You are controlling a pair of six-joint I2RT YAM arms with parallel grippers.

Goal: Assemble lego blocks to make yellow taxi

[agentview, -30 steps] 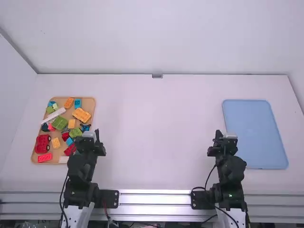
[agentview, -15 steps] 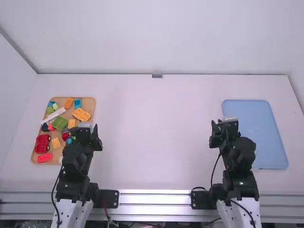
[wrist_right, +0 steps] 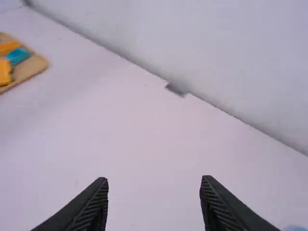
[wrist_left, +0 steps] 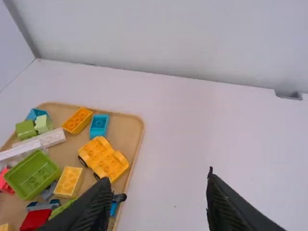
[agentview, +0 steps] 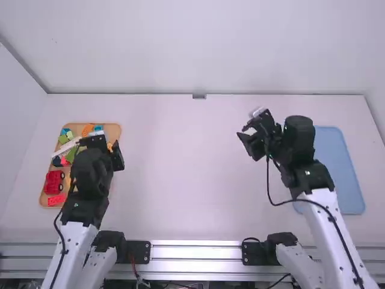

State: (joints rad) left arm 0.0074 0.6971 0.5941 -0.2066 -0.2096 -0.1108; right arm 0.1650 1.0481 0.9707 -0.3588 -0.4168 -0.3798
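From where I stand, the white table point(agentview: 192, 186) takes up most of the scene, its broad middle lying between the wooden tray point(wrist_left: 130, 132) and, well apart on the right, the blue tray point(agentview: 328, 141). The right arm point(agentview: 325, 223) stretches across the blue tray, hiding much of it, while the left arm point(agentview: 78, 208) gets in the way of the wooden tray's right part, covering some blocks. Next come the grippers: the left gripper point(agentview: 96, 141) is above the wooden tray with its jaws wide and nothing between them; the right gripper point(agentview: 257, 129), well right of that tray, has its jaws wide and empty too. The loose blocks all sit in the wooden tray: a red wheeled piece point(agentview: 54, 182), the yellow wheeled piece point(wrist_left: 103, 159), a green box-shaped block point(wrist_left: 32, 175), a yellow brick point(wrist_left: 68, 182) and, near the tray's far edge, a little blue brick point(wrist_left: 99, 125).
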